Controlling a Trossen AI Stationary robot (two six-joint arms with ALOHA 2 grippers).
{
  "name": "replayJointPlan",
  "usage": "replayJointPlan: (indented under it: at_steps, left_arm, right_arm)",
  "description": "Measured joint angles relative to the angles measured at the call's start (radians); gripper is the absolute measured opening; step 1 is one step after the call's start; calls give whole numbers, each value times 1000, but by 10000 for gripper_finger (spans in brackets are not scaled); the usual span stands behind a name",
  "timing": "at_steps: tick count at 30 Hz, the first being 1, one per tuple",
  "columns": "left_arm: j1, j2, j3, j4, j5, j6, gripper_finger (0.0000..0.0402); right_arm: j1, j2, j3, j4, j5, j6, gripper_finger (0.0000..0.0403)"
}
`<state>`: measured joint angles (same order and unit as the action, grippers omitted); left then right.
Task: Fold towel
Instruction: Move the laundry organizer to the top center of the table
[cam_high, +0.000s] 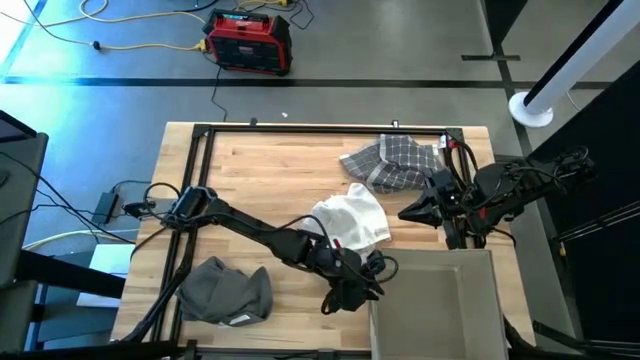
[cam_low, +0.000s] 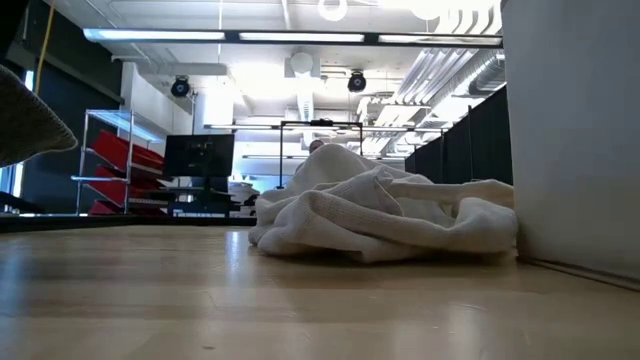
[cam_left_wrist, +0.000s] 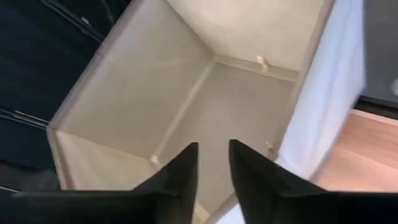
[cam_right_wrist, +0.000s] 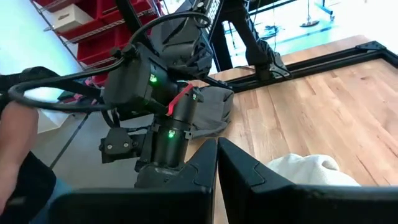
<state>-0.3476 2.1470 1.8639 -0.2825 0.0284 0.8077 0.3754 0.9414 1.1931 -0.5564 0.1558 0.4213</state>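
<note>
Lying crumpled near the middle of the pale wood-plank worktop (cam_high: 260, 170), white towel (cam_high: 352, 220) forms a soft, rumpled heap, unfolded. Left hand (cam_high: 347, 293) sits over the rim of a smooth, rectangular, greyish rigid bin (cam_high: 435, 310), its dark pointed fingers (cam_left_wrist: 183, 174) slightly apart with nothing between them. Right hand (cam_high: 407, 213) rests beside the towel's edge, tapered fingers (cam_right_wrist: 199, 165) pressed together, empty. Checked grey cloth (cam_high: 392, 162) lies bunched towards the far edge; plain grey cloth (cam_high: 225, 290) is heaped at the near left
</note>
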Motion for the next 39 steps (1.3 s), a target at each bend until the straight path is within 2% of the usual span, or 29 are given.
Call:
replayJointPlan:
  at_steps: [5,10,13,15,20,29,34,39]
  left_arm:
    - [-12,17,136,-69,-22,-82,17]
    - [-4,3,286,-228,56,-111,12]
    - [5,9,299,-293,120,-140,22]
    - [7,16,293,-299,121,-139,32]
    - [2,6,258,-220,120,-126,74]
    - [7,87,240,-129,140,-106,149]
    - [7,136,240,-108,185,-112,152]
    - [7,130,240,-117,180,-123,146]
  right_arm:
    - [13,0,0,0,0,-3,0]
    - [12,0,0,0,0,-8,0]
    - [12,0,0,0,0,-17,0]
    - [12,0,0,0,1,-23,0]
    - [12,1,0,0,2,-37,0]
    - [12,1,0,-1,9,-34,0]
    - [12,1,0,-9,9,-38,0]
    - [12,1,0,-8,10,-48,0]
